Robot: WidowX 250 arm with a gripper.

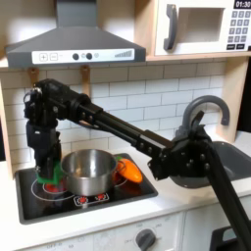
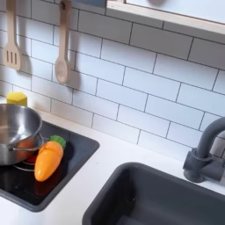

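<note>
The end effector (image 1: pixel 45 173) is seen in the first exterior view lowered over the green item (image 1: pixel 46 182) at the stove top (image 1: pixel 98 206); its jaw state cannot be determined. The steel pot (image 1: pixel 90 171) stands just beside it on the first exterior view's right, with the carrot (image 1: pixel 128 172) beyond.

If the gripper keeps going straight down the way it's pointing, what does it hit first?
Probably the stovetop itself, met by the green item at the gripper's tip, just left of the steel pot in the first exterior view. The gripper points straight down right over it, touching the green item; contact or a remaining gap between the item and the stovetop is unclear.
</note>
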